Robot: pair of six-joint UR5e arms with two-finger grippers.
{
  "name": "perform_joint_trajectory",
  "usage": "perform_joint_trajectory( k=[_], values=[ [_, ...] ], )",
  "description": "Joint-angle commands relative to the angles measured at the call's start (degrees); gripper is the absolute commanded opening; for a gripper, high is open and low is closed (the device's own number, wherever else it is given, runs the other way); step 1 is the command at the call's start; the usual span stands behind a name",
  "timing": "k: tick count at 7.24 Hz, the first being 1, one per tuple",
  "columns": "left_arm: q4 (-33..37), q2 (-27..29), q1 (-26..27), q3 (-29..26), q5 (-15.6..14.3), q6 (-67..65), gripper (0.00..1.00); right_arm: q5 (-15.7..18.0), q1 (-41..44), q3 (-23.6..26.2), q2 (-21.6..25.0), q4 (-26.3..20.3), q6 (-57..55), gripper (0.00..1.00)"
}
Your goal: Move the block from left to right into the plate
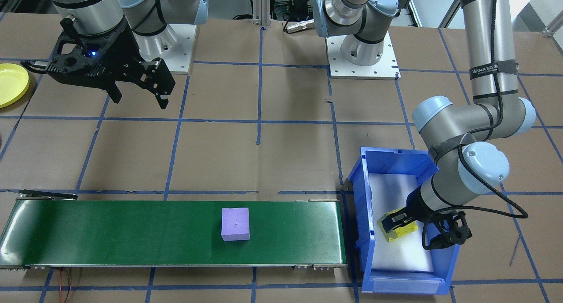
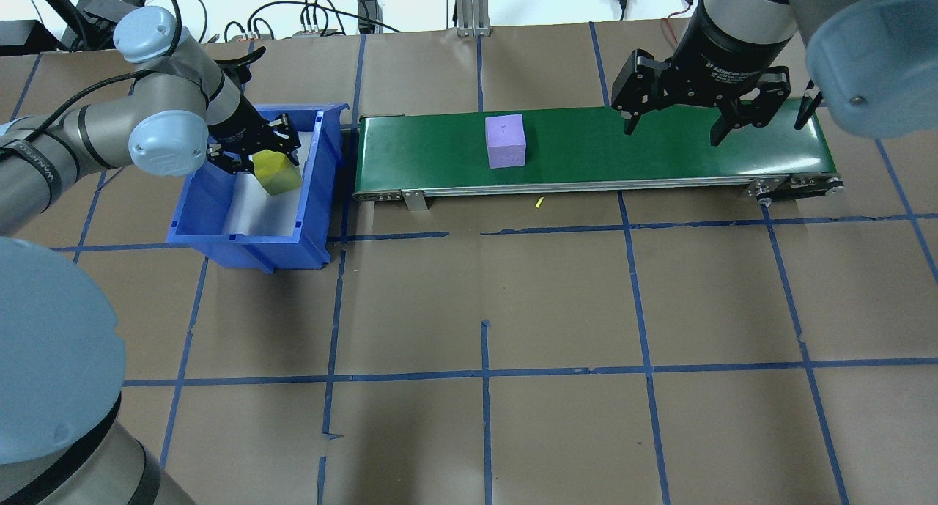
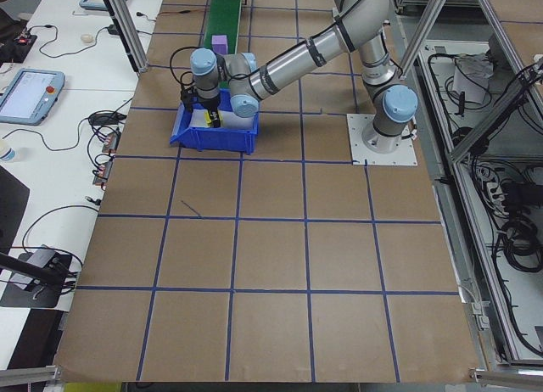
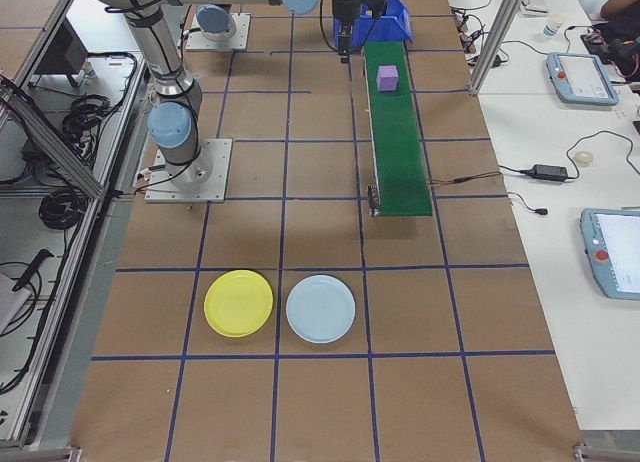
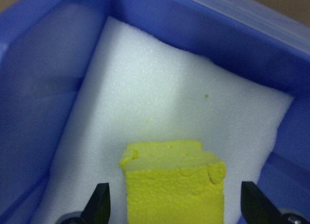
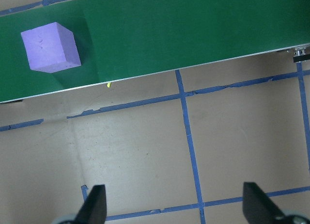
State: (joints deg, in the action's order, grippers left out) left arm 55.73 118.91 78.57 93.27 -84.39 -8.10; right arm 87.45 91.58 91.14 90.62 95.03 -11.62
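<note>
1. Left pincer [image 2: 265, 155] is inside the blue bin [image 2: 315, 219], fingers spread wide either side of the yellow block [image 2: 277, 174]; contact cannot be told.
2. Right pincer [image 2: 676, 127] hangs wide open, empty, beside the green conveyor belt [image 2: 659, 153].
3. Purple block [image 2: 506, 141] lies on the belt, at 11 o'clock from the right pincer.
4. Yellow plate [image 4: 238, 303] sits on the tabletop [image 2: 557, 300], well apart from the belt.

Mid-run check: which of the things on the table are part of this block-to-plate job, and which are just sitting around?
Part of the job:
- purple block on the green conveyor
- yellow block in the blue bin, between the left tool's fingers
- right tool, open beside the conveyor
- yellow plate

Lying about:
- light blue plate
- small yellow scrap beside the conveyor
</note>
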Motion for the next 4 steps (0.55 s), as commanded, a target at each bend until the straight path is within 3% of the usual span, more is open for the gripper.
perform_joint_trajectory(
  k=[1, 4],
  values=[
    [0.9, -2.0, 0.1, -3.0, -1.1, 2.4, 0.31, 0.0, 0.0, 0.0, 0.0, 0.1, -0.1, 1.00],
    [17.3, -4.3, 4.2, -15.2, -0.4, 1.5, 0.31, 0.0, 0.0, 0.0, 0.0, 0.0, 0.0, 1.00]
  ],
)
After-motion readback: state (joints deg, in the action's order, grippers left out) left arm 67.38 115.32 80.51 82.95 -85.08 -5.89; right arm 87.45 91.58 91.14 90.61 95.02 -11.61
